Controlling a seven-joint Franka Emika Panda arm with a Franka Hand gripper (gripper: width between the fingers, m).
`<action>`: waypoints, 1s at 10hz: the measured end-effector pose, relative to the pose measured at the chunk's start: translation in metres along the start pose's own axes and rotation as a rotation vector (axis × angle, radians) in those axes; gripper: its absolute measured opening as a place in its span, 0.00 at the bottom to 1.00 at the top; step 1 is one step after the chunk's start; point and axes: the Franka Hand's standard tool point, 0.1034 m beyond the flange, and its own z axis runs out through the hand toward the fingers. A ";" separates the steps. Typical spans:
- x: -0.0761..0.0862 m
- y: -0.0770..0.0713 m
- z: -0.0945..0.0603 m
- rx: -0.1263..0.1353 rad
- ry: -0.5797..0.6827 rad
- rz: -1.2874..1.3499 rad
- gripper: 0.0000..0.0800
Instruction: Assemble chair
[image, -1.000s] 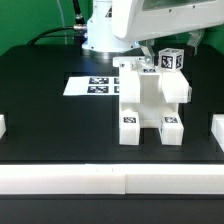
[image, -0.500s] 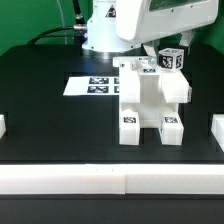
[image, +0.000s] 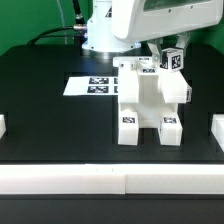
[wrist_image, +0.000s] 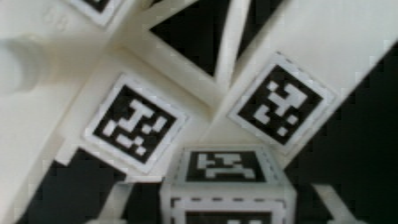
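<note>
The partly built white chair stands upright in the middle of the black table, with tags on its lower blocks. My gripper hangs just above the chair's top, toward the exterior view's right. It is shut on a small white tagged block held level with the chair's upper edge. In the wrist view the same block sits between my fingers, with my gripper around it. Beyond it are the chair's slotted panels carrying two large tags. Where the block meets the chair is hidden.
The marker board lies flat behind the chair, toward the exterior view's left. The robot base stands behind it. A low white wall runs along the front edge, with short white blocks at the left edge and right edge.
My gripper and the tagged block have hardly moved. The chair has shifted very slightly toward the exterior view's left.
</note>
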 end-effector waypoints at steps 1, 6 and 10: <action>0.000 0.000 0.000 0.000 0.000 0.097 0.36; 0.001 -0.002 0.001 0.034 0.003 0.687 0.36; 0.002 -0.003 0.001 0.058 0.000 1.061 0.36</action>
